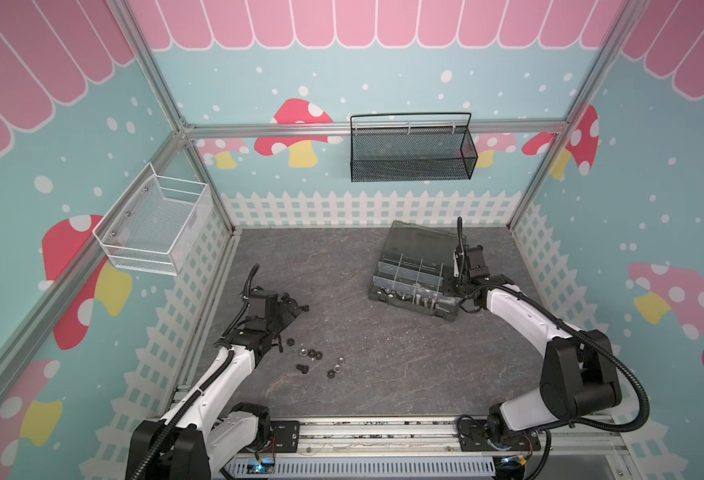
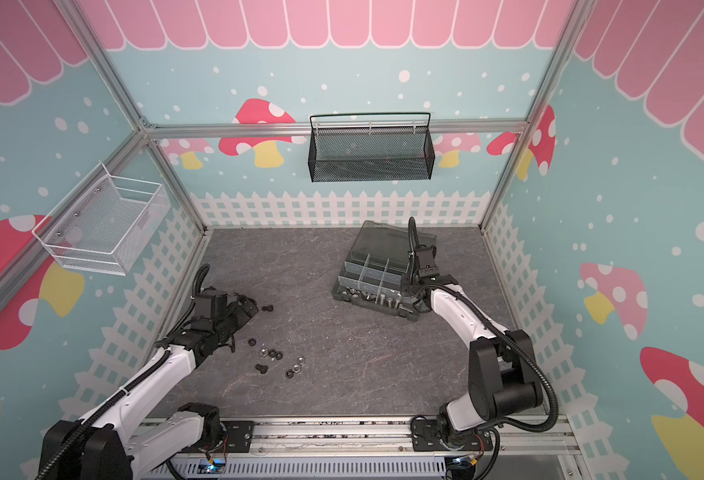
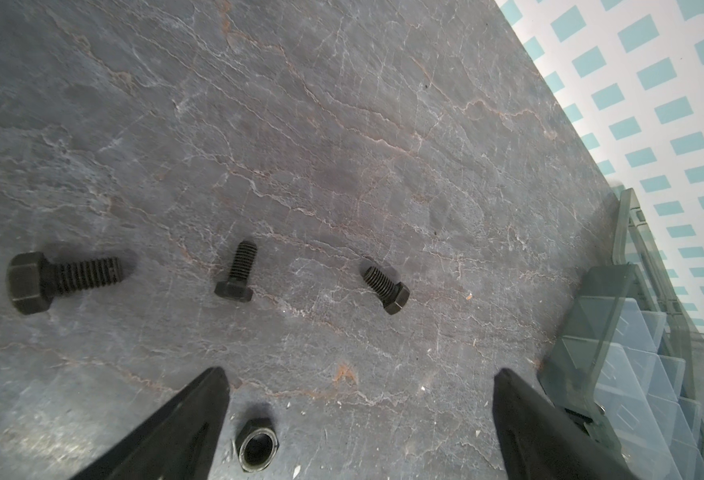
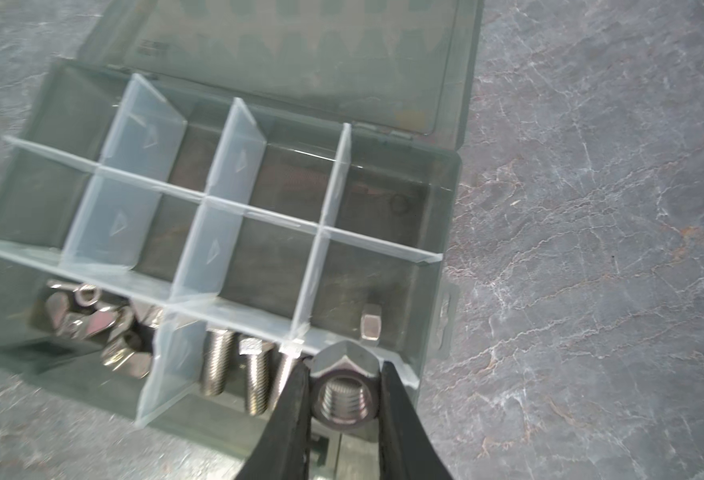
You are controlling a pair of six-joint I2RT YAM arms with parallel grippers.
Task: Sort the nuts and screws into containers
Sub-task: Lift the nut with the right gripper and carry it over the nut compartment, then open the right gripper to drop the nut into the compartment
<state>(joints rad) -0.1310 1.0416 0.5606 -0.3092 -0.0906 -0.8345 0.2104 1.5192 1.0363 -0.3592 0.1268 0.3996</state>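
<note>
The dark grey organizer box [image 1: 408,309] lies open at the table's right, its lid [image 1: 421,241] folded back. My right gripper [image 4: 344,366] is shut on a silver nut [image 4: 344,392] just above the box's near corner compartment, where another silver nut [image 4: 370,328] lies. Silver screws [image 4: 233,370] fill the neighbouring compartment. My left gripper [image 3: 360,374] hangs open low over the table on the left. A black nut [image 3: 258,445] sits between its fingers, close to one of them. Three black screws [image 3: 235,272] lie just beyond its tips. More loose nuts [image 1: 312,354] lie scattered nearby.
A black mesh basket [image 1: 412,153] hangs on the back wall and a white wire basket [image 1: 159,224] on the left wall. Shiny silver parts [image 4: 92,320] sit in the box's far front compartment. The rear compartments hold nothing I can see.
</note>
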